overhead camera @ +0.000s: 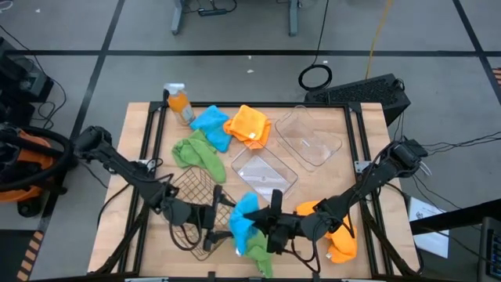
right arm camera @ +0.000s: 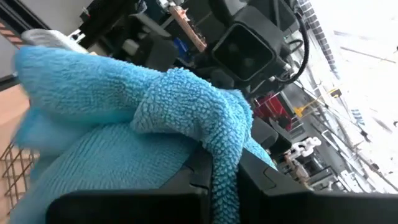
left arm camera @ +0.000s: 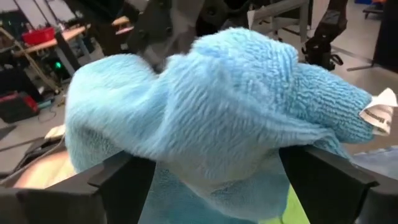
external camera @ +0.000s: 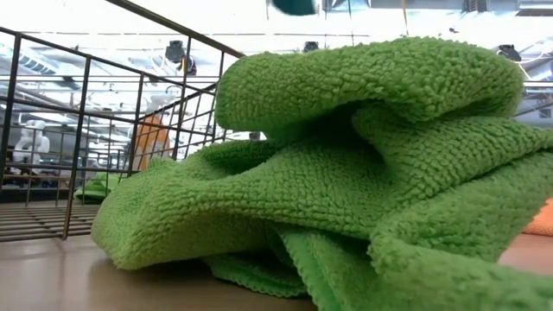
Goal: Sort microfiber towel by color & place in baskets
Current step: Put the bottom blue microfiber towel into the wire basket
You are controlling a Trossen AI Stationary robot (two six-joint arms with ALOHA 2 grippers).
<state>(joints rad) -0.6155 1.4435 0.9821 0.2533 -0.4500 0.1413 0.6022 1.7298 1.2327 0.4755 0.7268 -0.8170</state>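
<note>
The right gripper (overhead camera: 266,223) was pinched tight on the blue towel (overhead camera: 244,218) by the wire basket (overhead camera: 192,205) at the table's near edge, the left gripper (overhead camera: 217,223) was wide open around it, so the towel might have dropped outside.

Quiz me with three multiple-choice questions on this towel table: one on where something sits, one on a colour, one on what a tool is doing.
1. Where does the orange spray bottle stand?
A. far left corner of the table
B. inside the wire basket
C. in a clear tub

2. What colour is the towel held by the right tool?
A. orange
B. blue
C. green

3. How is the left tool?
A. open
B. shut on a towel
C. out of sight

Answers: 1 A, it stands beside the towel pile; 2 B, the blue towel is pinched between its fingers; 3 A, its fingers stand wide apart.
</note>
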